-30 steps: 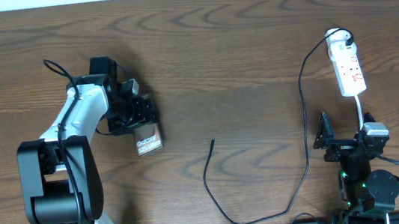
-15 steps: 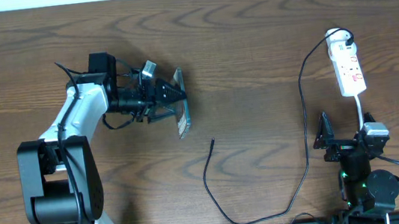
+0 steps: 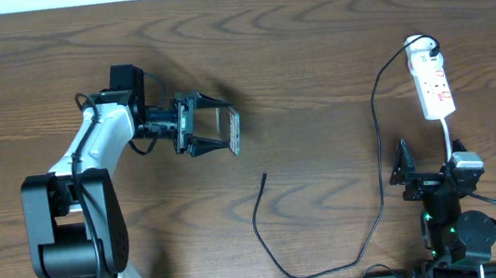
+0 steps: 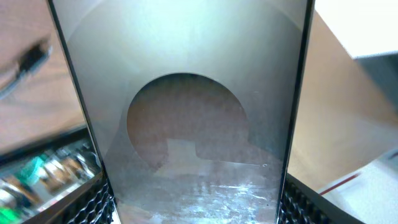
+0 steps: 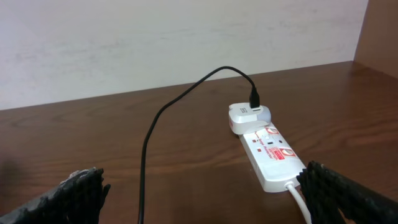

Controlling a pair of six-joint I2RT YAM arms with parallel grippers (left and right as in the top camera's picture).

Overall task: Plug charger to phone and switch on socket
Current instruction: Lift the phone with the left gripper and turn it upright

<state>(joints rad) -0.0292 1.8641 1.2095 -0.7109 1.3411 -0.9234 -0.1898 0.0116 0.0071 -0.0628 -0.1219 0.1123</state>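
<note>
My left gripper [image 3: 212, 131] is shut on the phone [image 3: 231, 133] and holds it up off the table, left of centre. In the left wrist view the phone's glossy face [image 4: 193, 93] fills the frame between my fingers [image 4: 196, 208]. The charger cable [image 3: 376, 143] runs from a white adapter [image 3: 419, 44] on the socket [image 3: 433, 85], loops along the front, and ends in a plug tip [image 3: 264, 175] lying on the table below the phone. My right gripper [image 3: 430, 177] is open and empty, just in front of the socket [image 5: 270, 155]. The cable [image 5: 145, 155] passes to its left.
The socket's white cord [image 3: 447, 130] runs toward the right arm's base. The wooden table [image 3: 313, 47] stretches between the two arms. A pale wall [image 5: 155, 37] stands behind the table in the right wrist view.
My left gripper has lifted the phone off the table, swung it to the right and turned it upright. The right arm and the cable have not moved.
</note>
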